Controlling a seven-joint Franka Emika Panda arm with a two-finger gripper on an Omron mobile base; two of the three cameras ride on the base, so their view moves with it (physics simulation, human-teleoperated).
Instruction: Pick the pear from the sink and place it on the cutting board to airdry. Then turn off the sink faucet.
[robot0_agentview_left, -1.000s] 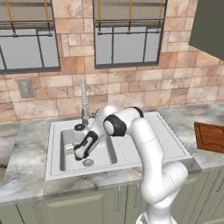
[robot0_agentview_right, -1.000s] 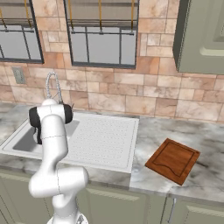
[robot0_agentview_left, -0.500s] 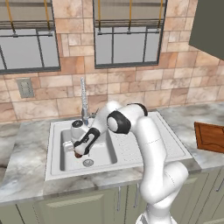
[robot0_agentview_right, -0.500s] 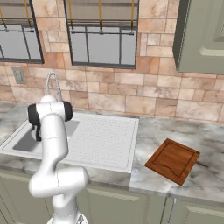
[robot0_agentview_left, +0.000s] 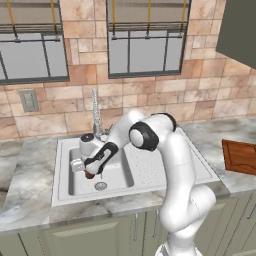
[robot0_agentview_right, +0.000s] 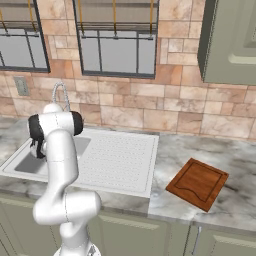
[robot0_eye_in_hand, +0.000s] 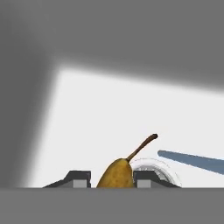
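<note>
- We see the gripper (robot0_eye_in_hand: 112, 178) pinching the smooth golden-brown pear (robot0_eye_in_hand: 116, 174) with a thin curved stem.
- It is inside the light grey sink (robot0_agentview_left: 64, 186) basin, above the round metal drain (robot0_agentview_left: 101, 186).

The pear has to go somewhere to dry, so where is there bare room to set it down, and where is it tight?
The cutting board is bare. The ribbed drainboard between basin and board is free too, as is the marble counter behind the board. It is crowded in the basin, where the hand grips the pear by the drain under the faucet.
</note>
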